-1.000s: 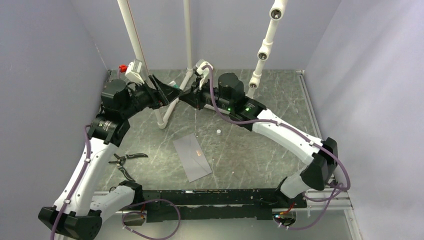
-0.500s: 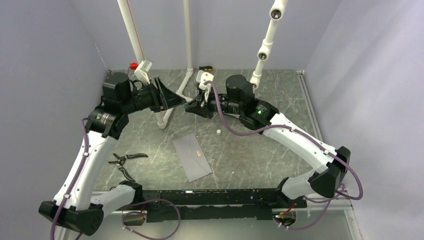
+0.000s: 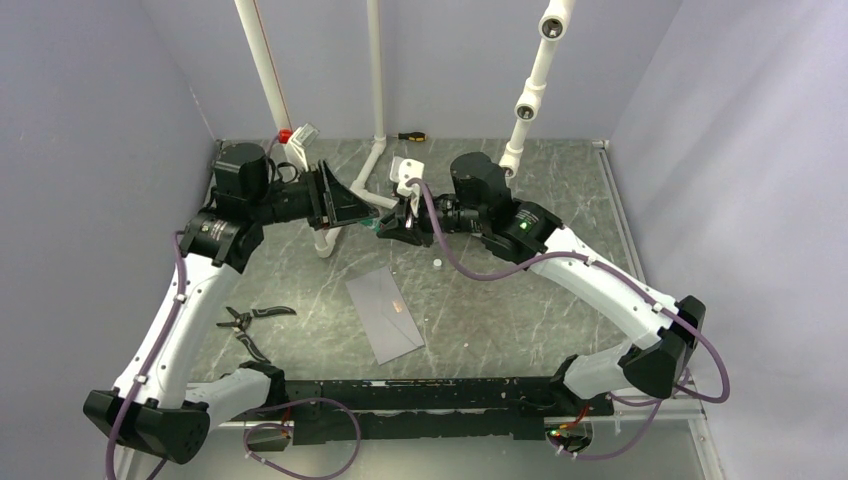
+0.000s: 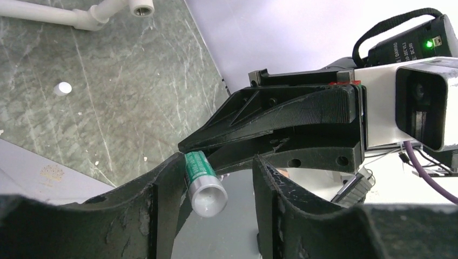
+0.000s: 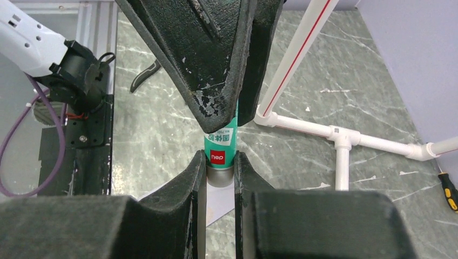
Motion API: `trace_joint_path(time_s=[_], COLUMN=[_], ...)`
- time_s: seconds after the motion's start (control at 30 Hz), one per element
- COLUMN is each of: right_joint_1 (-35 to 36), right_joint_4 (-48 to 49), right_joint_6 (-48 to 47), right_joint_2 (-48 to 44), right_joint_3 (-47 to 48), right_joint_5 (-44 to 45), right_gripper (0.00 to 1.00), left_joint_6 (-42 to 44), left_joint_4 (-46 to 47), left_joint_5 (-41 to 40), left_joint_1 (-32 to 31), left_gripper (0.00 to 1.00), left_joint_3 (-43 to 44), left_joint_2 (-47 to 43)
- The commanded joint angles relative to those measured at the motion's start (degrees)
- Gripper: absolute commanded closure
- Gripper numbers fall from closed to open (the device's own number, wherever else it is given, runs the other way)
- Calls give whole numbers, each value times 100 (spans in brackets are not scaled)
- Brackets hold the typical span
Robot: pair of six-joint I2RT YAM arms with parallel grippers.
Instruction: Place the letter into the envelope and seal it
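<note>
Well apart from right claw (image 3: 384,224), envelope (image 3: 385,317).

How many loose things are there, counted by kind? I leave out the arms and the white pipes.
envelope: 1
glue stick: 1
pliers: 1
screwdriver: 1
small white round piece: 1
Total: 5
</note>
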Motion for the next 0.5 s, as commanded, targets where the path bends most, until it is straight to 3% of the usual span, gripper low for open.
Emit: trace_joint_path(time_s=[0.0,0.37,0.47], right_joint_1=[-2,-2,-2], right_joint_4=[0,-247,-319], right_joint_6=[-264,-330,-352], right_joint_2=[6,257,292], right_joint_3=[295,718,768], right_joint_5=[-111,-458,-458], right_gripper=[100,100,100], left_joint_6=[10,527,644], left_joint_4=[114,-314,-401], left_joint_5=[567,514,483], left_joint_1=[-49,-70,-74], left_gripper=[47,64,78], left_joint_3=[-55,-131,-127], left_joint_2=[-130,-162,-163])
